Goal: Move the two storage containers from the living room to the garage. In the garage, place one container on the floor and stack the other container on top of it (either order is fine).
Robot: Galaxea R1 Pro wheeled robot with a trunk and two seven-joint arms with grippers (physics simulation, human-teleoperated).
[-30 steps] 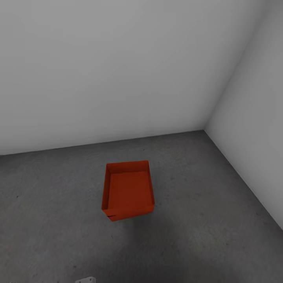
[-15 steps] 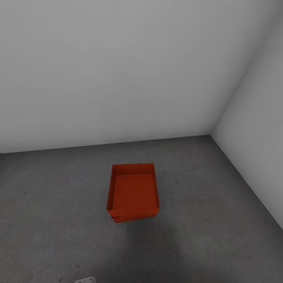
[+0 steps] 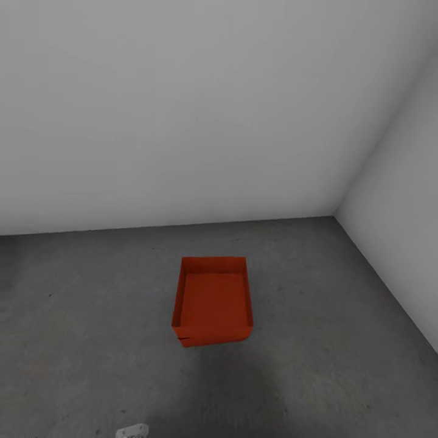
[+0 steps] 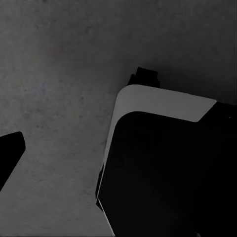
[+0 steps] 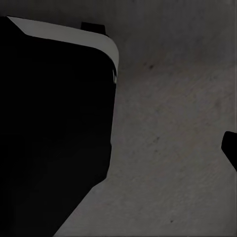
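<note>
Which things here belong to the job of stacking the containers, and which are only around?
Belong to the job:
- orange-red containers, apparently one stacked on the other
- concrete floor under them

Only around:
- white walls
- robot's base

My head camera looks forward and down into a room corner, the orange bin (image 3: 212, 301) mid-frame, some way off. Both wrist cameras point steeply down, close over the concrete floor (image 4: 54, 69), each partly blocked by my dark base (image 5: 49, 128). All three share that floor.
</note>
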